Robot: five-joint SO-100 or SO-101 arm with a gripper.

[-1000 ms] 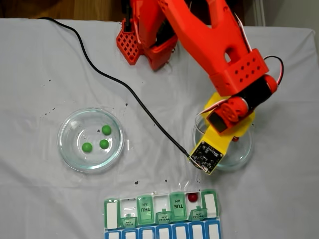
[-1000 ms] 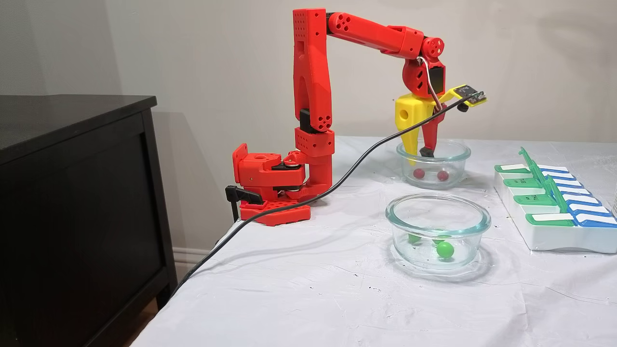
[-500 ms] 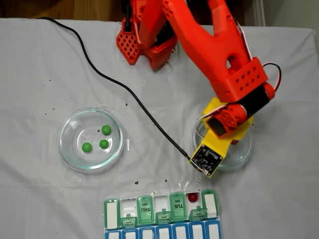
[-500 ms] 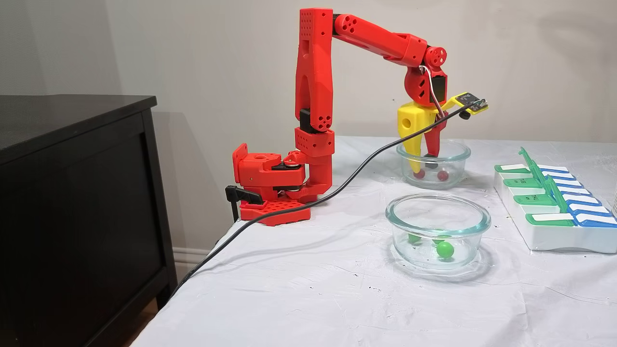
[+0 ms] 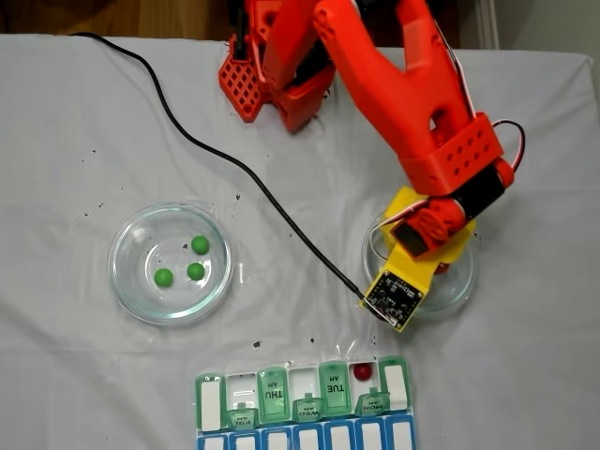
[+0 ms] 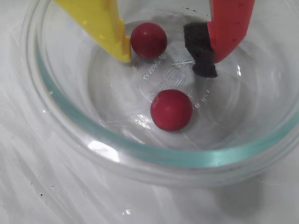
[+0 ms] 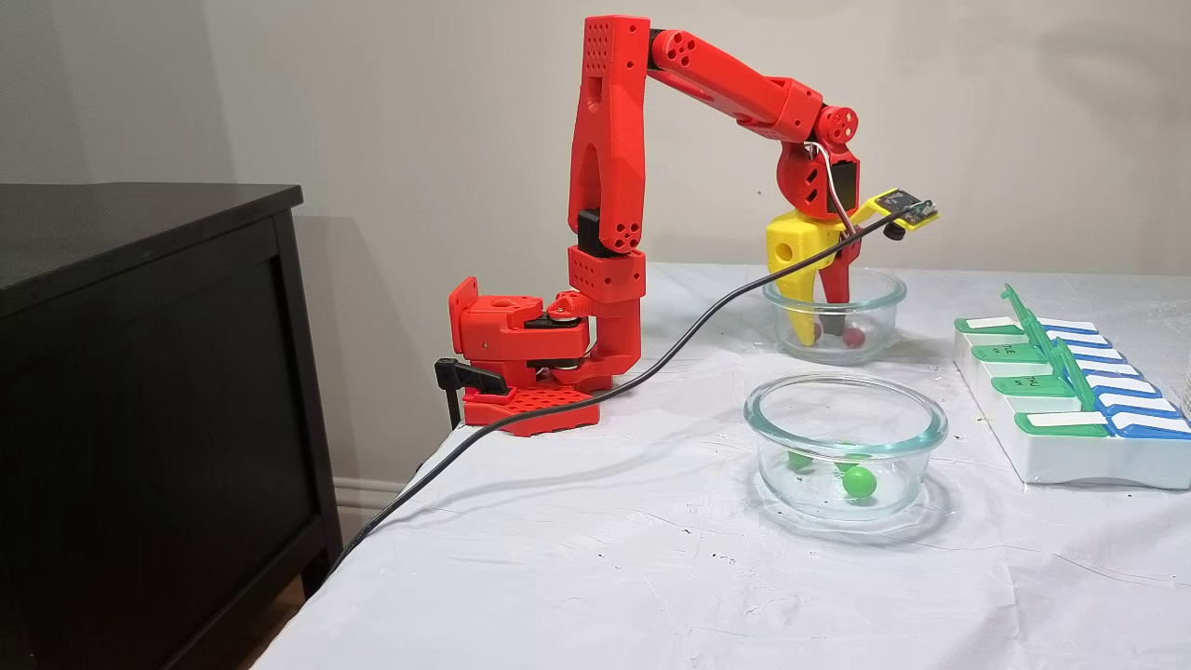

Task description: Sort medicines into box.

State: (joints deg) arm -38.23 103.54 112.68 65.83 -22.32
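- In the wrist view, from the left: yellow finger (image 6: pixel 105 28) of the gripper (image 6: pixel 166 51), touching the upper red ball (image 6: pixel 148 40) on its left side.
- Then the second red ball (image 6: pixel 171 109), lying free near the middle of the glass dish (image 6: pixel 140 154), apart from both fingers.
- Then the red finger with black foam pad (image 6: pixel 201 51), well apart from the upper ball; fingers open, nothing clamped.
- Probably very light, hard and glossy, so likely to roll or squirt out on smooth glass; best taken across the middle, between the yellow tip and the foam, with a slow closing.
- In the fixed view from above, from the left: another glass dish (image 5: pixel 127 291) with three green balls (image 5: pixel 195 270), then the pill organizer (image 5: pixel 208 401) with one red ball (image 5: pixel 363 371) already in an open cell.
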